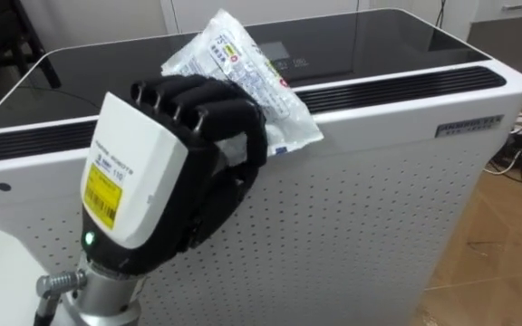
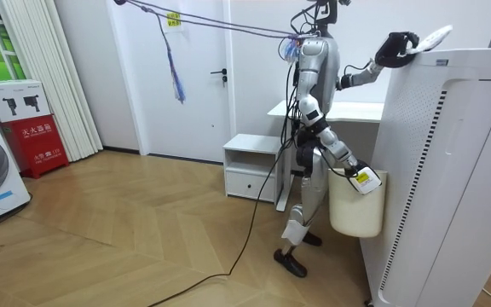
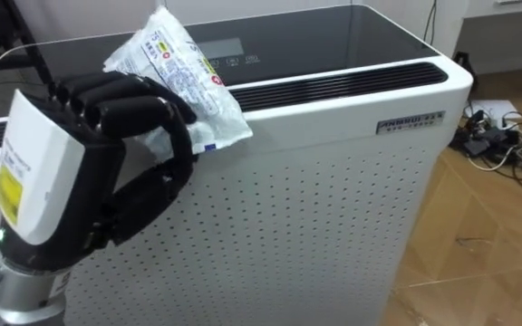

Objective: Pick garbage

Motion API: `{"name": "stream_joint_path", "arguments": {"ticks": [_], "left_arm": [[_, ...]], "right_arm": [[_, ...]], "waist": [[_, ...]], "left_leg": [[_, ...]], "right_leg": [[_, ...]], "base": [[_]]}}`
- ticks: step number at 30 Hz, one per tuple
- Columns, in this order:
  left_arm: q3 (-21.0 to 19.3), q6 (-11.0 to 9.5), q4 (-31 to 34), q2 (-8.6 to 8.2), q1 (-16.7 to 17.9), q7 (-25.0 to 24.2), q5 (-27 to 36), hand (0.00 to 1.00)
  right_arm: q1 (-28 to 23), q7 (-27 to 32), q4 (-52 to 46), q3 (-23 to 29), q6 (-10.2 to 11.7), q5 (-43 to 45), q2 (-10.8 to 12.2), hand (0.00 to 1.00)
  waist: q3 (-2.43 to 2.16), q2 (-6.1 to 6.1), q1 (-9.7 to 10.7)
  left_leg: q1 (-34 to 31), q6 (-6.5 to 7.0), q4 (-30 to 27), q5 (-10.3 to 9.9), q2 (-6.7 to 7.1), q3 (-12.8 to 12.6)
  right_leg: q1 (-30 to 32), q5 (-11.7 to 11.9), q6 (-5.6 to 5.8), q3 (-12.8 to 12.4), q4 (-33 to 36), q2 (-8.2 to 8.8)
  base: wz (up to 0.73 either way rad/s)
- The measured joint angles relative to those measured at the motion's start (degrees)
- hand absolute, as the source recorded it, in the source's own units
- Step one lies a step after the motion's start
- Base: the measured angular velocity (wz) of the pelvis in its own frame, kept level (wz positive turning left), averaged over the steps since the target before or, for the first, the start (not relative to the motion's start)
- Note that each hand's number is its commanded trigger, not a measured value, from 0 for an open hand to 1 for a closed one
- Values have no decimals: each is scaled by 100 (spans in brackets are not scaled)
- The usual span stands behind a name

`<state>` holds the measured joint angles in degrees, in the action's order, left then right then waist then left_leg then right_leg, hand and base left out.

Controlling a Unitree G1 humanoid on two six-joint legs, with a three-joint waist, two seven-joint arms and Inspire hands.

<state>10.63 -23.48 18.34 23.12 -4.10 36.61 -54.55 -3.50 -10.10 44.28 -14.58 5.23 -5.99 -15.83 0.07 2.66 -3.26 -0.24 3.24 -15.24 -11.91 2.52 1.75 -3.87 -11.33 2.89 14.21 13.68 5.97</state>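
White plastic wrapper (image 1: pixel 243 63) lies atop the white perforated appliance (image 1: pixel 361 208), long axis pointing away from you. Your left hand (image 1: pixel 152 172) has fingers curled round its near end.

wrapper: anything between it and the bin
Nothing visible does. The left hand is curled on the wrapper atop the purifier. The bin hangs at the right hand, low by the purifier's wall. The wrapper only has to clear the top edge.

Yellow label (image 1: pixel 103 192) on left hand (image 1: pixel 198 118), printed wrapper (image 1: pixel 243 68), plate (image 1: pixel 469 126) on appliance (image 1: pixel 379 226): all unreadable.
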Motion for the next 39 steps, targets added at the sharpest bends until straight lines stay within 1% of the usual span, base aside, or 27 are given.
{"name": "stream_joint_path", "arguments": {"ticks": [4,6,9,11,12,13,14,15,17,18,19,20,21,22,23,24,26,27,28,29,30,32,33,35,36,38,39], "left_arm": [[0,2,12,0,3,-2,10,100],[0,-14,17,-1,14,-15,146,100],[17,-91,39,-5,19,-225,916,100],[22,-144,169,-7,20,-579,1885,100],[23,-146,228,-17,20,-714,2155,100],[24,-145,372,-73,22,-994,2732,100],[29,-153,500,-183,23,-1291,3306,100],[36,-160,538,-243,22,-1439,3598,100],[62,-200,722,-327,31,-2062,5164,100],[61,-206,765,-358,32,-2219,5561,100],[45,-237,788,-463,31,-2549,6319,100],[7,-233,798,-599,31,-2842,6920,100],[5,-223,798,-646,31,-2974,7206,100],[11,-186,804,-698,31,-3245,7666,100],[27,-126,816,-708,30,-3543,8065,100],[37,-80,826,-708,30,-3695,8239,100],[135,108,893,-733,30,-4148,8826,100],[166,147,894,-741,30,-4252,8958,100],[256,231,891,-764,30,-4468,9272,100],[323,349,890,-831,30,-4738,9604,100],[341,403,889,-854,31,-4869,9758,100],[380,656,891,-869,31,-5338,10287,100],[383,723,892,-868,31,-5446,10364,100],[410,959,892,-864,31,-5813,10462,100],[425,1006,892,-862,31,-5884,10478,100],[528,1199,891,-865,30,-6124,10573,100],[540,1254,891,-869,30,-6192,10573,100]], "right_arm": [[0,-8,0,0,0,-1,4,100],[0,-9,1,0,0,-1,3,100],[0,0,0,-4,11,-1,15,100],[0,-14,-15,-3,16,-8,12,100],[0,-13,-17,-2,19,-14,12,100],[0,-6,-26,-3,19,-8,14,100],[0,-7,-34,-5,19,-1,21,100],[2,-7,-34,-7,19,-1,24,100],[4,-3,-42,-27,20,-3,25,100],[3,9,-56,-47,20,-3,22,100],[3,26,-76,-57,20,25,34,100],[3,71,-84,-56,20,109,58,100],[3,81,-85,-57,20,137,68,100],[4,85,-85,-56,20,148,84,100],[4,86,-85,-56,20,148,97,100],[6,86,-85,-56,20,147,104,100],[18,84,-84,-61,19,142,145,100],[18,83,-83,-89,19,132,151,100],[18,77,-84,-173,17,124,156,100],[18,70,-84,-237,12,128,185,100],[18,70,-84,-245,6,145,216,100],[18,48,-84,-277,-44,184,306,100],[18,39,-84,-277,-57,184,316,100],[18,-10,-85,-276,-119,183,334,100],[18,-20,-92,-276,-125,183,337,100],[18,-68,-161,-282,-166,184,340,100],[19,-71,-172,-282,-168,184,336,100]], "waist": [[8,-8,-3],[15,-17,-16],[31,-32,-5],[42,-52,-1],[45,-55,-10],[50,-72,-17],[58,-89,-33],[59,-96,-29],[75,-135,-24],[81,-146,-28],[84,-163,-33],[78,-174,-42],[77,-177,-42],[77,-180,-42],[77,-181,-42],[74,-182,-41],[63,-184,-34],[62,-184,-43],[57,-191,-30],[51,-207,-30],[47,-216,-24],[26,-253,-3],[24,-258,1],[23,-269,0],[23,-270,5],[21,-266,9],[20,-264,10]], "left_leg": [[3,0,11,0,2,2],[69,-4,89,19,7,-19],[76,-12,159,39,9,-13],[51,-14,164,51,10,6],[46,-14,158,52,9,8],[45,-14,145,52,6,-9],[48,-13,153,53,6,-6],[53,-13,153,53,7,-5],[60,-12,150,54,7,-14],[59,-12,145,54,5,-24],[51,-12,140,54,3,-19],[45,-12,135,53,4,-4],[42,-12,129,53,5,-2],[35,-12,128,53,9,1],[15,-12,128,53,9,1],[-15,-12,126,53,8,1],[-74,-19,125,60,3,-7],[-78,-20,121,63,3,-5],[-74,-20,112,63,0,-7],[-76,-21,104,65,0,0],[-75,-22,79,68,0,-3],[-112,-22,46,68,-1,0],[-119,-22,44,68,1,0],[-140,-22,37,68,6,4],[-148,-22,35,68,6,5],[-216,-22,23,68,2,23],[-225,-22,8,68,2,30]], "right_leg": [[-5,0,0,0,-5,0],[-22,0,0,-32,-6,3],[-30,0,0,-26,-30,1],[-8,-1,-1,9,-60,0],[-5,-1,-1,14,-66,0],[13,-2,0,3,-66,0],[14,-4,2,0,-67,1],[9,-4,2,2,-68,2],[-11,-8,10,29,-68,10],[-11,-8,10,29,-68,9],[-8,-9,10,21,-68,6],[-5,-9,10,22,-69,6],[-5,-9,10,23,-68,7],[-5,-9,10,25,-68,8],[5,-9,9,25,-65,8],[19,-10,9,25,-59,8],[94,-6,0,20,-44,0],[94,-4,-3,20,-43,0],[88,-3,-5,22,-45,-2],[90,-3,-5,27,-45,-2],[92,-3,-5,30,-46,-2],[94,-2,-6,52,-64,-2],[94,-2,-7,63,-71,-1],[96,-2,-6,92,-82,5],[102,-2,-6,95,-82,5],[128,-2,-7,124,-81,3],[137,-2,-7,139,-81,3]], "base": [[-1],[-7],[0],[8],[0],[0],[0],[0],[0],[0],[0],[0],[0],[0],[0],[0],[0],[0],[0],[0],[0],[2],[6],[7],[5],[7],[10]]}}
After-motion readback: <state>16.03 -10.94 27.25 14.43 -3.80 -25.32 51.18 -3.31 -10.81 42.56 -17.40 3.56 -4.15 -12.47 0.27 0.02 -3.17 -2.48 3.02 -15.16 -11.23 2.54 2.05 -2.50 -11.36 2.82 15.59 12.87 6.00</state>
